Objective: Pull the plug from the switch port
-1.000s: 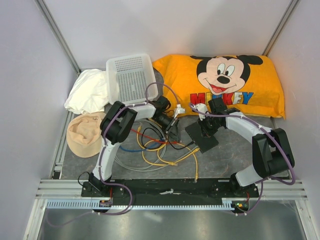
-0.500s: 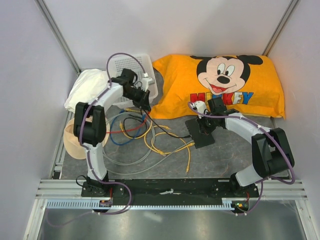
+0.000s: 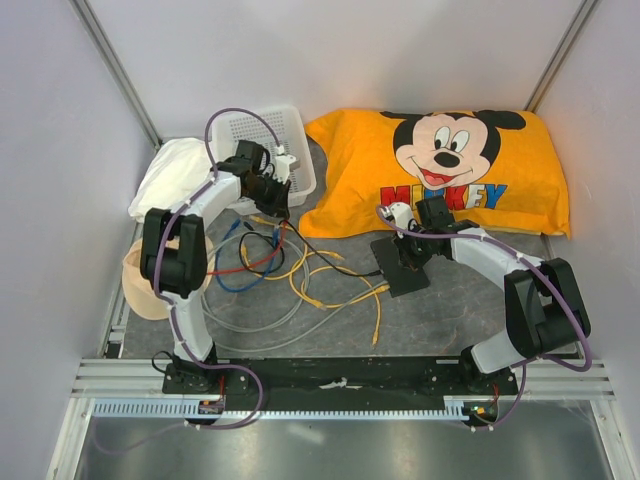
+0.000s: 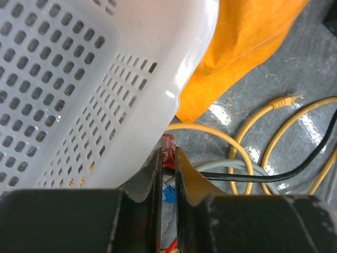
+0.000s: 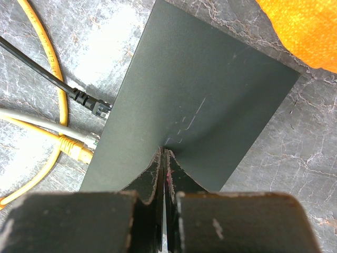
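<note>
Moved from the cables, my left gripper (image 4: 167, 153) now sits beside the basket (image 4: 79, 79), pinching a small red plug (image 4: 168, 143). My right gripper (image 5: 164, 158), closed, rests on the flat black switch (image 5: 200, 100).

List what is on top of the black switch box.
Only the right claw, shut, apparently touching the black box. A black plug, grey plug and yellow plug meet its edge; the ports and anything beneath are hidden.

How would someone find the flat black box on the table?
Find the big orange Mickey pillow. Just in front of it, under the right end effector, lies the flat black box. It's a small dark rectangle; its neighbours are coloured cables.
</note>
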